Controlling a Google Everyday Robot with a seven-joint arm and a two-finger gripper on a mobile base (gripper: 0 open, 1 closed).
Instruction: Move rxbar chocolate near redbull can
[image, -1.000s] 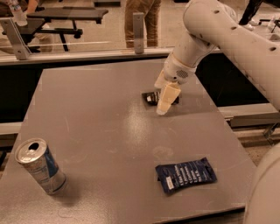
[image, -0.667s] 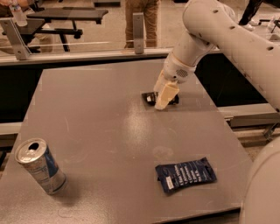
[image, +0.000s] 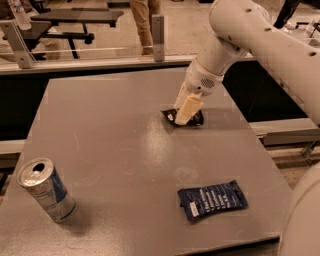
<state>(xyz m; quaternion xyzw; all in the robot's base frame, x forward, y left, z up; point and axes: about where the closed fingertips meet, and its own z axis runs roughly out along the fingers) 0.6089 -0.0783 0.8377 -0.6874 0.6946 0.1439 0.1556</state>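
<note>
The rxbar chocolate (image: 169, 116) is a small black wrapper pinched between my gripper's fingers at the grey table (image: 110, 130), right of centre toward the far side. My gripper (image: 183, 119) reaches down from the upper right and grips the bar, covering its middle; only the bar's left and right ends show. The redbull can (image: 46, 191), silver and blue with a pull-tab top, stands at the near left of the table, far from the bar.
A larger dark blue wrapper (image: 213, 200) lies at the near right of the table. My white arm (image: 260, 40) crosses the upper right. A rail with posts (image: 158, 30) runs behind the table's far edge.
My gripper has shifted slightly left and closed on the black bar. The can and the blue wrapper have not moved.
</note>
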